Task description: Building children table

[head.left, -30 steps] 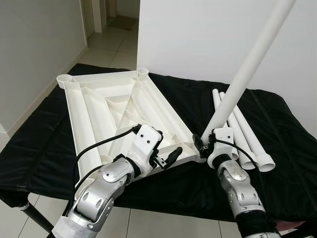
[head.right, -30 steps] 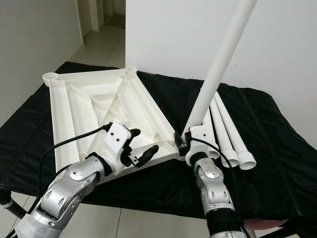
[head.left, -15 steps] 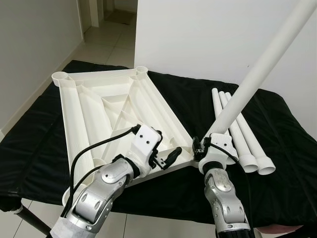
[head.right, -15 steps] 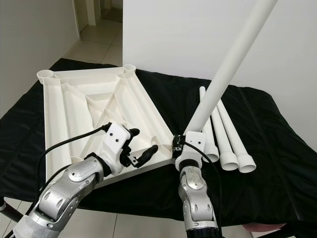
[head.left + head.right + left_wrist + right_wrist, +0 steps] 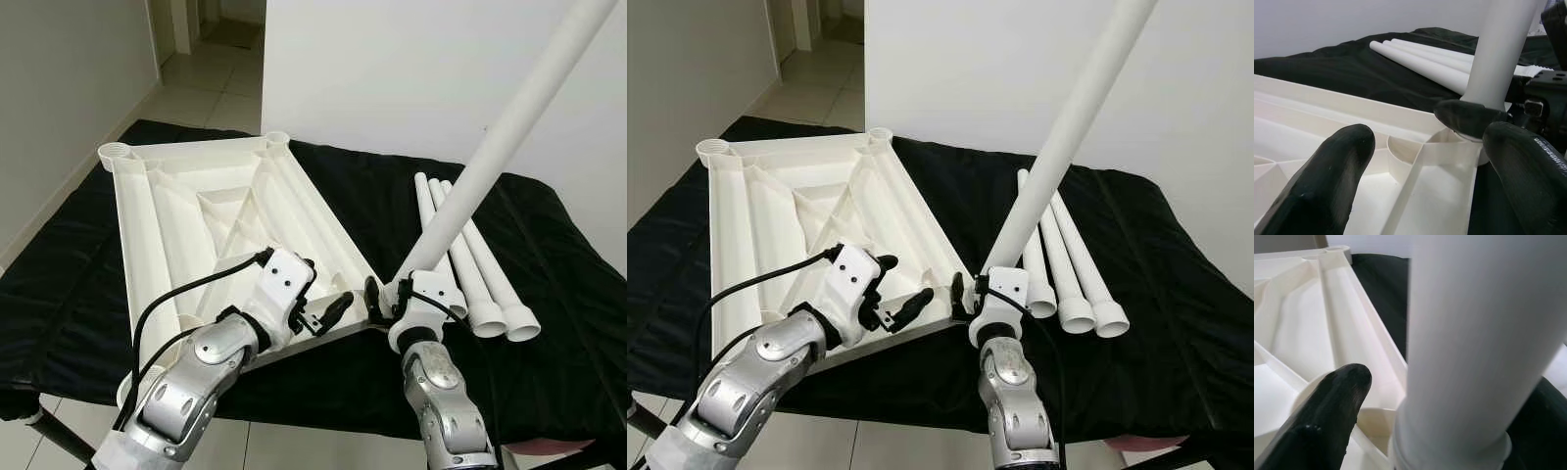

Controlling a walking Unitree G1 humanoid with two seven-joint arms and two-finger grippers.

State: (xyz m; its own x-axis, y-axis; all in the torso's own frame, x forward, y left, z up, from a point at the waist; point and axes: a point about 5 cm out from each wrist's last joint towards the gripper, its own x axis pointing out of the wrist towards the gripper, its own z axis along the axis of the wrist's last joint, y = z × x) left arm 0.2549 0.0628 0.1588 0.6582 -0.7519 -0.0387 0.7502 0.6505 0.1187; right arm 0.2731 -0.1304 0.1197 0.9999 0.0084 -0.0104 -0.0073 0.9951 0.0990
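Inverted white tabletop (image 5: pixel 211 230) lies ribbed side up on a black cloth (image 5: pixel 549 294), which covers a stand. Landmark: the tabletop's corner socket (image 5: pixel 1449 142) nearest the robot on its right. The right gripper (image 5: pixel 384 300) stands open around the lower end of 1 white leg (image 5: pixel 490 157), whose foot sits at that socket; the leg rises tilted up and away to the robot's right. In the right wrist view, 1 black finger (image 5: pixel 1327 416) lies beside the leg's collared end, above the socket. The left gripper (image 5: pixel 328 308) hovers over the tabletop's near edge, just left of the socket, fingers spread, nothing between them. 3 more legs (image 5: pixel 470 264) lie side by side on the cloth, right of the socket, beyond the raised leg. A white wall (image 5: pixel 392 69) stands behind the cloth.
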